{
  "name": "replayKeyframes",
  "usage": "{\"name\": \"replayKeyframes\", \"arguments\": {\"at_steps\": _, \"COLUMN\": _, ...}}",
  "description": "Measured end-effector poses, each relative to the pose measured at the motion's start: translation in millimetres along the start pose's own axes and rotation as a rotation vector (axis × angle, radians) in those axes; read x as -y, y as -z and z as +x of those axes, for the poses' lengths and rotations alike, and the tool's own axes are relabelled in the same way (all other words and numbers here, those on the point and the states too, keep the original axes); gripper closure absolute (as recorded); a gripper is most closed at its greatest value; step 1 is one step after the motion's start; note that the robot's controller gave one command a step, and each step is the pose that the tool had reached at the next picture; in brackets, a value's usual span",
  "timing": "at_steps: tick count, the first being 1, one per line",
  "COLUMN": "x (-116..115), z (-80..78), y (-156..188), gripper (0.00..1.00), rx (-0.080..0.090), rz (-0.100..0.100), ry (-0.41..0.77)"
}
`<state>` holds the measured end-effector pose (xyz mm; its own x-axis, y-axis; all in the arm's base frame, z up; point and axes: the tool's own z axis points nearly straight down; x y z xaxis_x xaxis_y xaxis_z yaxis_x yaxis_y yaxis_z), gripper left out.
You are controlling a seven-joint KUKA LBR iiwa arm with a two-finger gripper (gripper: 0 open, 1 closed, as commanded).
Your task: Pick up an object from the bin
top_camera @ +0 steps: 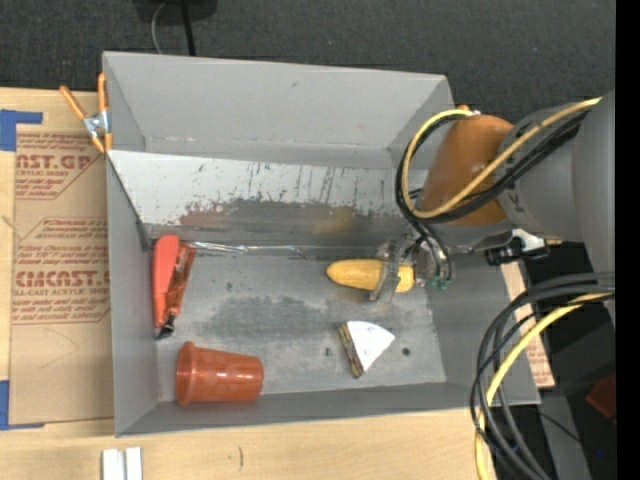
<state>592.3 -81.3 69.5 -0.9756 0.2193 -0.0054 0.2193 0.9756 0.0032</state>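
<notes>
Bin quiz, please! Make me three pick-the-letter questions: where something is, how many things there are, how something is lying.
1. Where in the bin is the gripper?
A. over the yellow banana-shaped thing, right of the middle
B. near left corner
C. far left wall

2. How many loose things lie in it?
A. two
B. four
C. seven

3. How does the red-brown cup lie?
A. upright
B. on its side
C. upside down

Answers:
1 A, it is at that thing's right end.
2 B, the yellow thing, cup, white wedge and orange-red tool.
3 B, its side rests on the floor.
</notes>
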Motion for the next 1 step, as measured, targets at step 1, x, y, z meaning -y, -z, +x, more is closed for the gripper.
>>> {"name": "replayKeyframes", "arguments": {"at_steps": 1, "x": 0.0, "z": 0.0, "y": 0.0, "gripper": 1.00, "rx": 0.000, "rz": 0.000, "ry": 0.000}}
